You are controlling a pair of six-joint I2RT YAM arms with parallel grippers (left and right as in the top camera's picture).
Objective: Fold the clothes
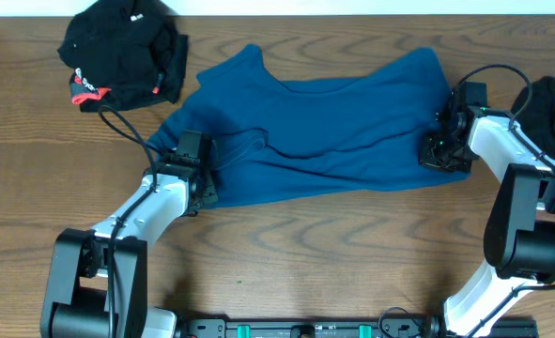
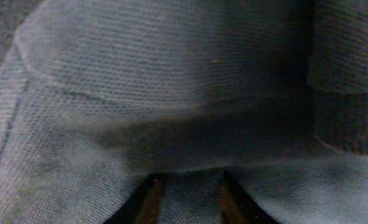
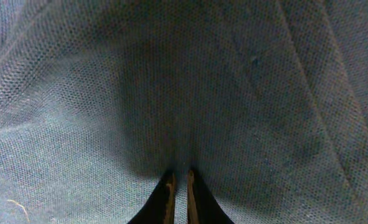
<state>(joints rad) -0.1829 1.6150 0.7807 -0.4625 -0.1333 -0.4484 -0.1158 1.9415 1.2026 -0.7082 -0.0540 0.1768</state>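
Wooden counter [image 1: 333, 244] carries the teal shirt [image 1: 333, 122], lying crumpled from centre toward 12 o'clock. We find the right gripper [image 3: 179, 186] clamped on its 3 o'clock edge. The left gripper [image 2: 188, 193] sits at its 8 o'clock hem with cloth between the fingers; we cannot tell whether it pinches. A black trimmed garment [image 1: 122, 52] lies at 10 o'clock.

The overhead camera looks straight down on the table [image 1: 286, 244], far enough off to take in both arms and the whole shirt [image 1: 333, 122]. The left wrist camera, at the shirt's 8 o'clock edge, faces along the left fingers [image 2: 149, 202]. The right wrist camera, at 3 o'clock, faces along the right fingers [image 3: 166, 199]. Both sit so near that cloth fills the frame. All three views share the shirt.
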